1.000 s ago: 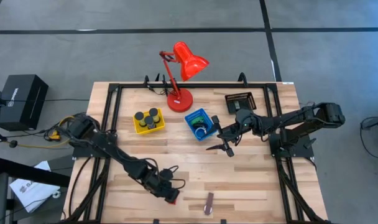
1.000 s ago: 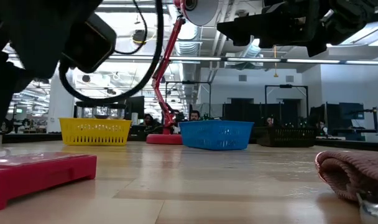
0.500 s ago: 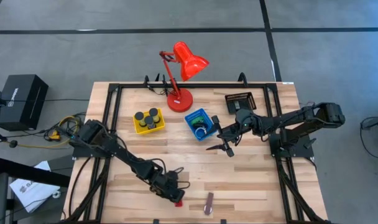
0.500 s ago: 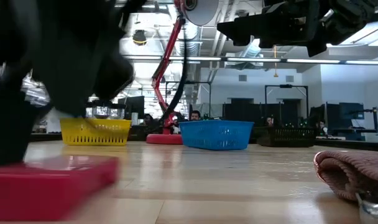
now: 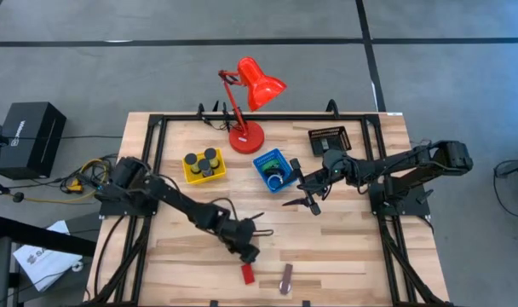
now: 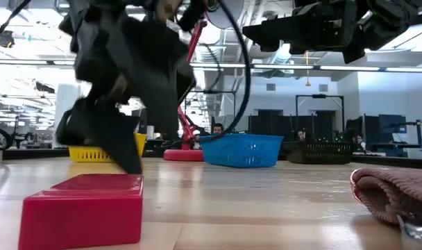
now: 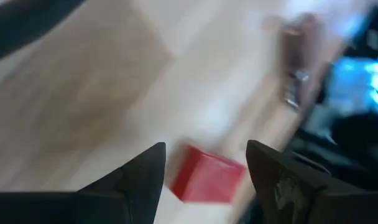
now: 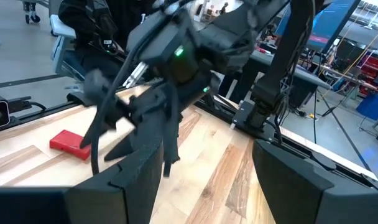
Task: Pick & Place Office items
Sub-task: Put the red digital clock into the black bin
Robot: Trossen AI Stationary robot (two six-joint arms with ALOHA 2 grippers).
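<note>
Several dark-topped cylinders (image 5: 203, 160) already sit in the yellow tray (image 5: 189, 176), but the red block (image 5: 247, 273) and brown bar (image 5: 285, 278) lie loose far from it, the left gripper (image 5: 252, 255) empty, fingers apart, just beside the block, the right gripper (image 5: 313, 205) waiting open and empty.

Motion-blurred left tool (image 6: 121, 149); brown-silver bar (image 6: 398, 198) cut off at frame edge.
</note>
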